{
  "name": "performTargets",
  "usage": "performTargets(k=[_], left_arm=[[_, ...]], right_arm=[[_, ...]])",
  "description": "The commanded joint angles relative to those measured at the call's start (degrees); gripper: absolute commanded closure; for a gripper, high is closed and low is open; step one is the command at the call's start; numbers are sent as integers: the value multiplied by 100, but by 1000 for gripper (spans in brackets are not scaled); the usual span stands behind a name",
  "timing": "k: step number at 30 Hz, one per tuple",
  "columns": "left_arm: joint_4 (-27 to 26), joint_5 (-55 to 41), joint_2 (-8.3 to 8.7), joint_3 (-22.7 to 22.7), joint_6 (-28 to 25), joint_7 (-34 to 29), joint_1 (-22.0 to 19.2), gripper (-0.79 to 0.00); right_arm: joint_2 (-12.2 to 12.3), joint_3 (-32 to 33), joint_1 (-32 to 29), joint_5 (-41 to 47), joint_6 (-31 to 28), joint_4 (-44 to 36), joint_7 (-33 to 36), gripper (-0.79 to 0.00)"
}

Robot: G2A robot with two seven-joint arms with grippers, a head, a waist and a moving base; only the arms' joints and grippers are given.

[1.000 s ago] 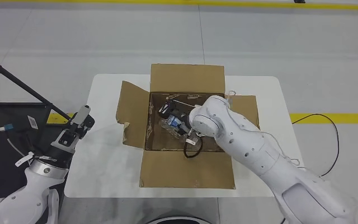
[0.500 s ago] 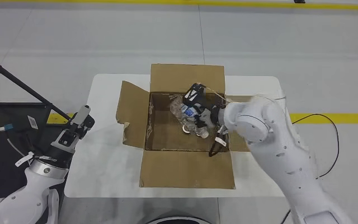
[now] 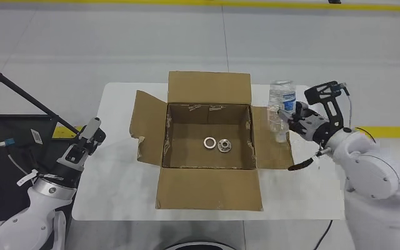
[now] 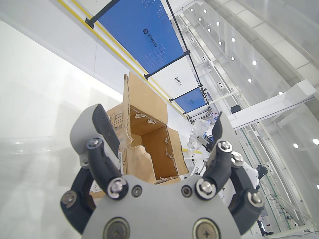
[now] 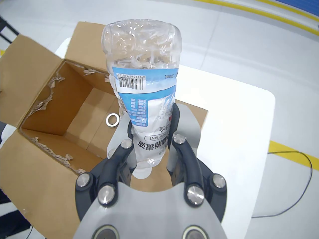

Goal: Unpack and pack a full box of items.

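I hold the right gripper clamped on the bottle by its body, above the box right flap, probably for set-down outside. Left gripper wide open, parked left.

Box matt cardboard, rough torn edges; bottle clear crinkly glossy plastic; ring prob. metal.

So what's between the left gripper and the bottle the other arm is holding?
The open cardboard box, with two small metal rings on its floor. The top view shows it standing between the left gripper and the bottle.
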Motion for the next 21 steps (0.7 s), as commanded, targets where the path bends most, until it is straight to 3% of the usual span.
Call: performTargets(k=[1,6,12,21], left_arm=[[0,0,0,0,0,0,0,-785],[0,0,0,0,0,0,0,-785],[0,0,0,0,0,0,0,-785],[0,0,0,0,0,0,0,-785]], right_arm=[[31,285,-97,-160,123,49,129,0],[104,594,-86,-350,159,594,504,0],[168,751,137,200,-597,2107,122,0],[213,111,861,-104,-758,3672,86,0]])
